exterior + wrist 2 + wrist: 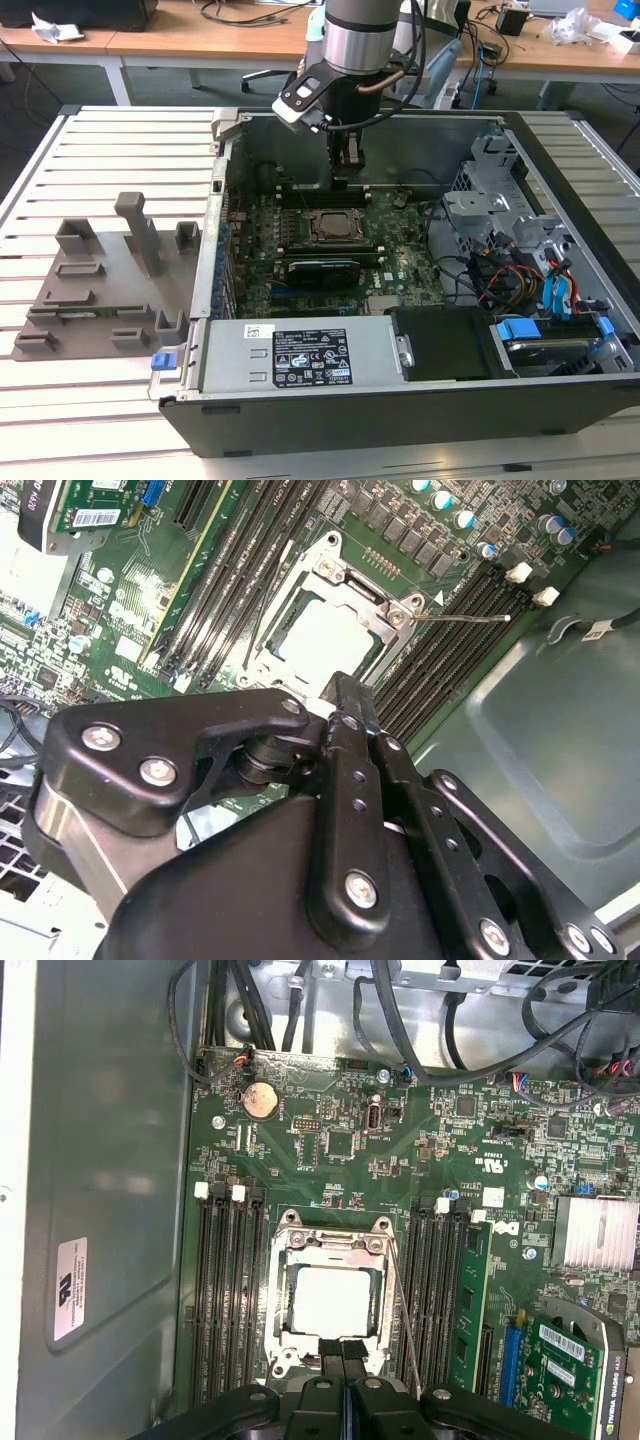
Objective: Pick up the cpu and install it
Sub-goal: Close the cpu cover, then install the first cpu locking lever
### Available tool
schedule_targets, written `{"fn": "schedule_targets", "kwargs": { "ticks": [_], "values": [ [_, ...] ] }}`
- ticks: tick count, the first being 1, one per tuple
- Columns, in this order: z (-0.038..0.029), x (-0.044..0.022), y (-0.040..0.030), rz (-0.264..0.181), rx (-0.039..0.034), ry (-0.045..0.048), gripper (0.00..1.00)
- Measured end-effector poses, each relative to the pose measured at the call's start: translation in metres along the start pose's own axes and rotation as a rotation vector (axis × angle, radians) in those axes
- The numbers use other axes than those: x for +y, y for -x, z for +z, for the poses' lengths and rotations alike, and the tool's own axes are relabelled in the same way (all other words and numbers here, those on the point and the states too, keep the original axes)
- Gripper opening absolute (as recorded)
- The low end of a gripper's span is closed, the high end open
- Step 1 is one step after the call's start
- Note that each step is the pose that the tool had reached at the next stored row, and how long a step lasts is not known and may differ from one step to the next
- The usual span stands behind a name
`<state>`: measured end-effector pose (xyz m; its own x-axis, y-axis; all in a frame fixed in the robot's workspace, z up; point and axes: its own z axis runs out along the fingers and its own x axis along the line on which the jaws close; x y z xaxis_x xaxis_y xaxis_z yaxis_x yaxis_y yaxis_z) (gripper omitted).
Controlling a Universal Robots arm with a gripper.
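The cpu [333, 1302], a small silvery-white square, lies flat inside the metal socket frame [288, 1260] on the green motherboard [340, 1140]; it shows in both wrist views [325, 640]. My gripper [346, 1346] hangs just above the socket's edge, shut, with its two black fingers pressed together and nothing between them. In the exterior view the gripper [347, 168] stands inside the open computer case, above and slightly behind the socket [335, 226].
Black memory slots [228, 1290] flank the socket on both sides. A thin metal socket lever [402, 1310] runs beside it. A graphics card [322, 270] sits in front. The case wall [215, 250], drive bays [500, 200] and cables [520, 280] enclose the board. A grey fixture [100, 290] lies on the slatted table.
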<state>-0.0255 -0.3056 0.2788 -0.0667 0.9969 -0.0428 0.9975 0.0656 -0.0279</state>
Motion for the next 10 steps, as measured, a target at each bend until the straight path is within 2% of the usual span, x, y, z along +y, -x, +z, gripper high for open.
{"fn": "schedule_targets", "kwargs": {
  "ticks": [7, 10],
  "values": [
    [-0.0001, 0.0000, 0.0000, -0.004, -0.0002, 0.0002, 0.11],
    [-0.0001, 0.0000, 0.0000, -0.053, -0.0016, 0.0022, 0.11]
  ]
}}
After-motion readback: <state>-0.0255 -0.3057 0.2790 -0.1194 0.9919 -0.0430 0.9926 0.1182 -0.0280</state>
